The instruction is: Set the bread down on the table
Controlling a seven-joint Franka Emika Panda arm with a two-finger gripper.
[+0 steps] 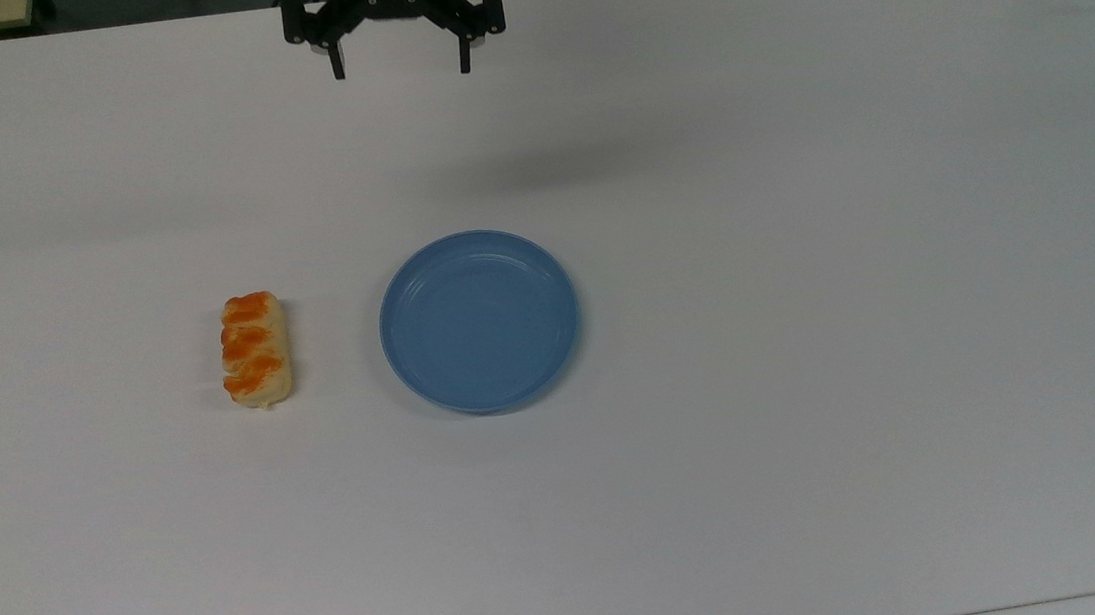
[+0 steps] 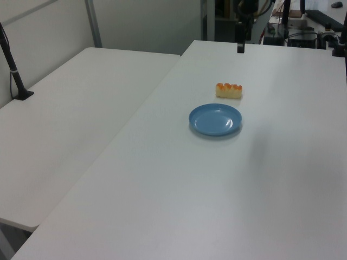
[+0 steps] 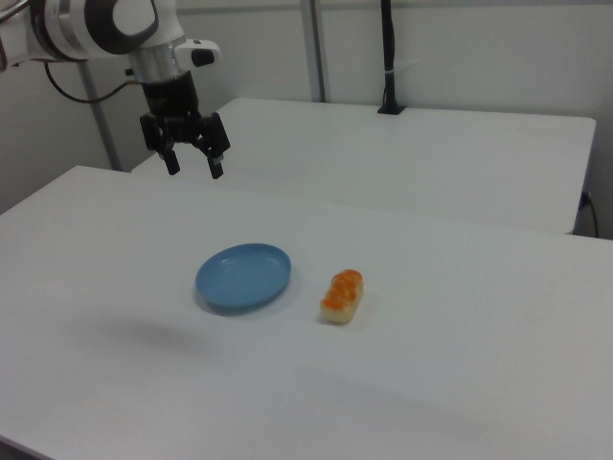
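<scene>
I see the bread (image 1: 255, 350) lying flat on the white bench (image 1: 801, 223), glazed lumps facing up, with nothing touching it. In the top view it sits just left of the blue plate (image 1: 479, 321), with a strip of bare bench between the two; in the right view it lies to the plate's right (image 3: 243, 276), and in the left view it lies beyond the plate (image 2: 215, 119), on the far side. The bread's long side runs roughly parallel to the plate's nearest edge.

My gripper (image 1: 398, 61) hangs in the air high above the far part of the bench, well apart from both bread and plate. The jaws stand wide open, fingers pointing down, and they hold nothing. In the right view the gripper (image 3: 192, 168) shows up and to the left of the plate, under the arm's white wrist (image 3: 172, 57). A second white table (image 2: 76, 108) stands beside my bench
</scene>
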